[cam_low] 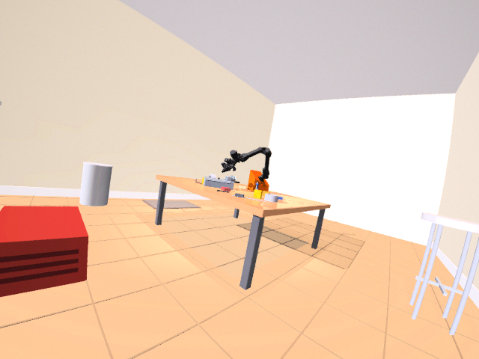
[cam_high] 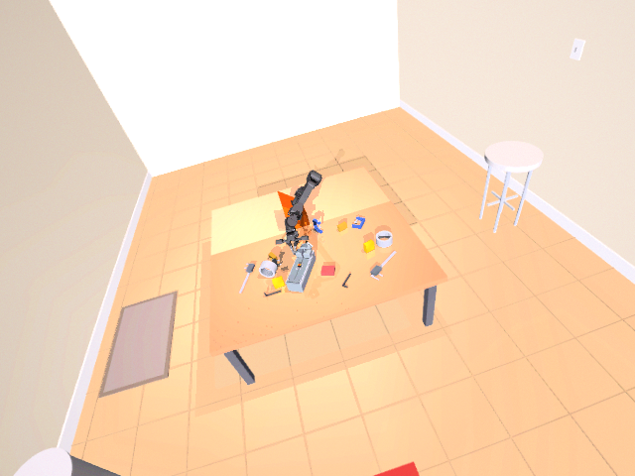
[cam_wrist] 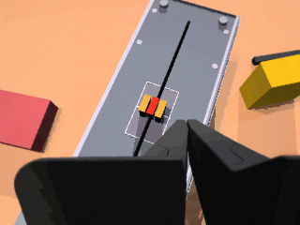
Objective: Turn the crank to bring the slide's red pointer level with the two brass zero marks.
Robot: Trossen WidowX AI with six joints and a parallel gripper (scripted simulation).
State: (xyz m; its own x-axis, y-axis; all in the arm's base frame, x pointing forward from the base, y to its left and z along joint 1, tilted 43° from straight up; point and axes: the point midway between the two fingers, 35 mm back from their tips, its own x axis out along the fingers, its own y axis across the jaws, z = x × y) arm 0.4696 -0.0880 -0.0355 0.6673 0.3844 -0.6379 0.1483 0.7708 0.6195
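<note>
The grey machine (cam_wrist: 187,70) (cam_high: 300,272) (cam_low: 218,181) lies on the table with a black slot running along its length. In the wrist view the slide's red pointer (cam_wrist: 152,106) sits between the two brass marks (cam_wrist: 144,103) (cam_wrist: 161,109), level with them as far as I can tell. My gripper (cam_wrist: 185,128) (cam_high: 293,244) (cam_low: 225,167) hovers above the machine's near end. Its fingers are pressed together with nothing between them. The crank handle is hidden below my fingers.
A flat red block (cam_wrist: 23,119) (cam_high: 327,269) lies left of the machine in the wrist view. A yellow block (cam_wrist: 272,84) and a black rod (cam_wrist: 277,57) lie to its right. White rings (cam_high: 267,268) (cam_high: 384,238), an orange wedge (cam_high: 283,204) and small tools are scattered on the table (cam_high: 333,317).
</note>
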